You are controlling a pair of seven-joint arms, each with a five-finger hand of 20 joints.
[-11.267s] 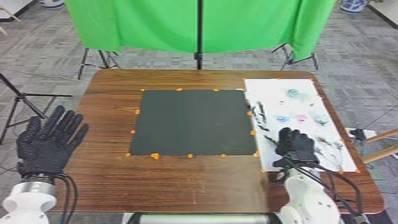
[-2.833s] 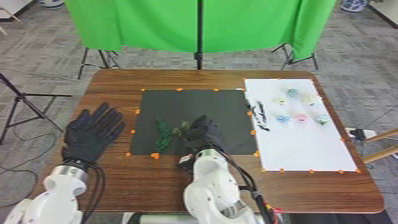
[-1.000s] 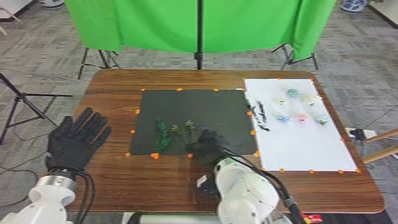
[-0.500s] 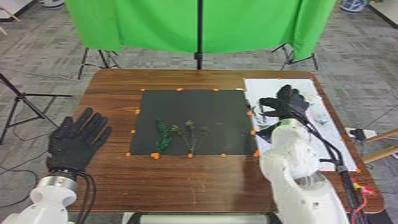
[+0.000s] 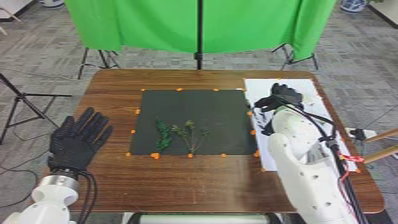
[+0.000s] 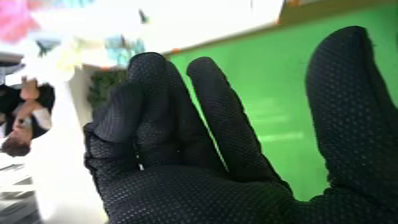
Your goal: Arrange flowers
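On the wooden table (image 5: 204, 182), before green cloth (image 5: 249, 25), leafy sprigs (image 5: 163, 136) were laid on the dark square mat (image 5: 178, 105); the left hand (image 5: 75, 144) was spread, the right hand (image 5: 282, 96) held relaxed above the white sheet (image 5: 265, 85)

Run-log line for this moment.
right black-gloved hand: open, over white rectangular sheet; left black-gloved hand: open, left of dark square mat; green leafy sprigs: on mat

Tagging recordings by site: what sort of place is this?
Probably a robotics lab or data-collection studio, set up in an office-like room: green cloth backdrop on stands, orange marks round the dark mat on the table, and grey carpet tiles.
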